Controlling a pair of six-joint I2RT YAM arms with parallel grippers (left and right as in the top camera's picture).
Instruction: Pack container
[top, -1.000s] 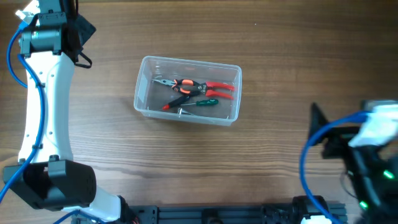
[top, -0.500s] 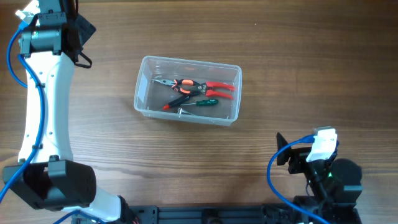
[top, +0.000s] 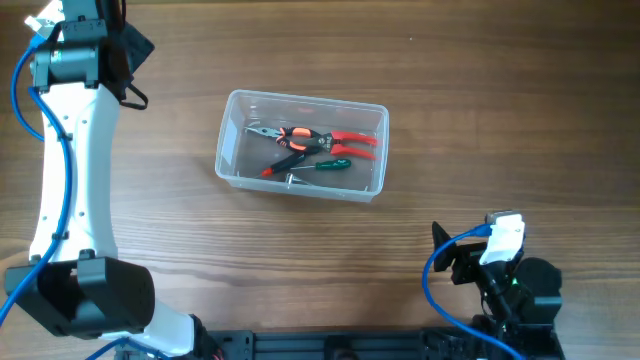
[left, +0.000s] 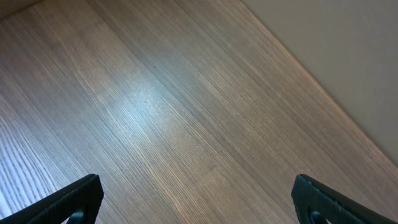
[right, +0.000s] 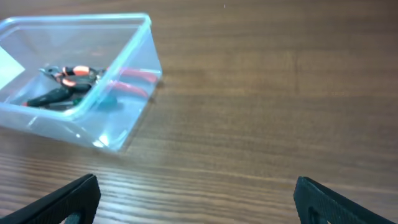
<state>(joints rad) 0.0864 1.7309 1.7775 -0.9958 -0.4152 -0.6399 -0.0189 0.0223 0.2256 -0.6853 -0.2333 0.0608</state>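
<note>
Robot lab: arms (top: 70, 150), wooden table (top: 300, 250)

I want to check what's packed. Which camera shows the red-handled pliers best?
Overhead: the pliers lie sharp and unobstructed inside the container. Right wrist shows them small and blurred, from a low angle. Left wrist shows only table.

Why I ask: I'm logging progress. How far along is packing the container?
Done: red-handled pliers, a green-handled screwdriver and a dark tool lie inside the container. In hand: nothing; the left gripper and right gripper are both open and empty, apart from it. Left: no loose tools or lid show on the table, so packing looks essentially finished.
</note>
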